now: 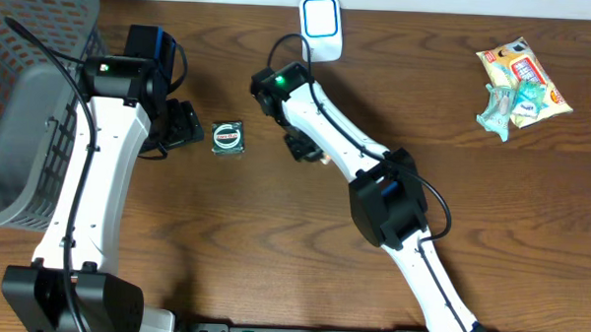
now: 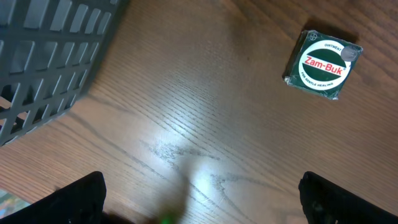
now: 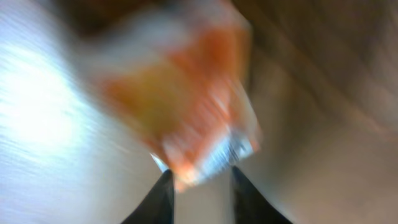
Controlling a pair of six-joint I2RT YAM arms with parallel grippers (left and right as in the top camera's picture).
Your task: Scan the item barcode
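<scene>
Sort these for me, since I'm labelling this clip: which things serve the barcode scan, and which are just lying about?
In the job: blurred orange packet at the right pincer; white blue-ringed device, likely the scanner.
Lying about: small green Zam-Buk box; grey plastic basket; colourful snack packets.

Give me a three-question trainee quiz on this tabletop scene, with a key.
1. True or false: the Zam-Buk tin sits inside the grey basket.
2. Which gripper stands open, holding nothing? A) left gripper B) right gripper
3. Fill in: the packet between the right gripper's fingers is mostly ____.
Key: 1 false; 2 A; 3 orange.
</scene>
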